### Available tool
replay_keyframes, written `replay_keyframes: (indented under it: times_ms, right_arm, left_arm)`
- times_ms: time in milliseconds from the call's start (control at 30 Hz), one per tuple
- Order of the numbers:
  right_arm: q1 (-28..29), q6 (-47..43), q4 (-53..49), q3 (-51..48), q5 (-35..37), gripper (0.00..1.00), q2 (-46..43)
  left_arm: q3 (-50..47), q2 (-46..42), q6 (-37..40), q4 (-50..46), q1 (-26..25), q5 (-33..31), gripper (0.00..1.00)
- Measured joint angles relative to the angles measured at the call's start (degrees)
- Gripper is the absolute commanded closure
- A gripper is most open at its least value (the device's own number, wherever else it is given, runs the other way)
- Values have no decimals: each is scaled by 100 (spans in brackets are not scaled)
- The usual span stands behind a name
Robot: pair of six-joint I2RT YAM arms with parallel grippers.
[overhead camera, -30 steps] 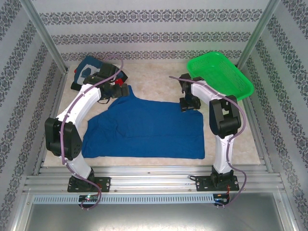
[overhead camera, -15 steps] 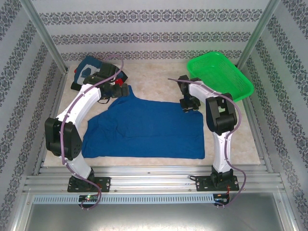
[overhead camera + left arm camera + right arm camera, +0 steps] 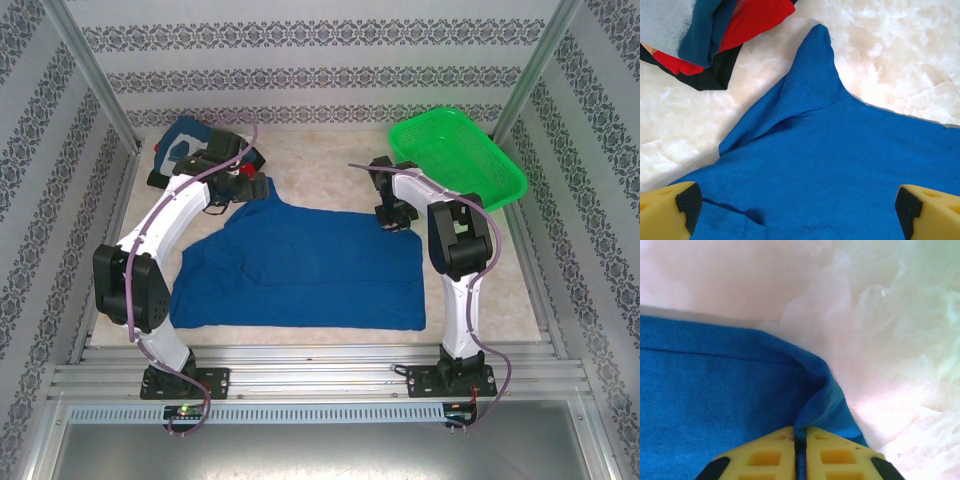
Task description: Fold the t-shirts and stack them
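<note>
1. Viewing from above, we find the left arm (image 3: 175,215) hiding part of the folded t-shirts (image 3: 180,140), far left.
2. We see the right gripper (image 3: 800,440) clamped on the royal-blue t-shirt (image 3: 300,265) at its far-right corner. The left gripper (image 3: 795,210) gapes over its far-left corner.
3. Bare table (image 3: 320,165) lies beyond, with the green basket (image 3: 445,150) near the right gripper.

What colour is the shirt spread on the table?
The shirt is royal blue; clearest from top external.

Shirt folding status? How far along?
Done: a stack of navy, red and black shirts sits in the far-left corner. In hand: the royal-blue shirt lies spread out; the right tool is shut on its far-right corner, the left tool hangs open over its far-left corner. Left: fold it, add it to the stack.
</note>
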Motion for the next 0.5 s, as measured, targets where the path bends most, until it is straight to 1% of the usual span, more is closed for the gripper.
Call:
replay_keyframes:
  times_ms: [100, 267, 433, 500]
  right_arm:
    - [0, 9, -2, 0, 42, 100, -74]
    - [-31, -26, -4, -2, 144, 100, -337]
    - [-85, -28, -2, -76, 238, 100, -748]
    - [-114, -28, 2, -155, 240, 100, -925]
  left_arm:
    - [52, 35, 50, -4, 0, 2, 0]
    - [632, 501, 332, -42, 13, 7, 0]
    - [1558, 1432, 651, -212, 50, 138, 12]
    - [1869, 1799, 734, -271, 55, 192, 18]
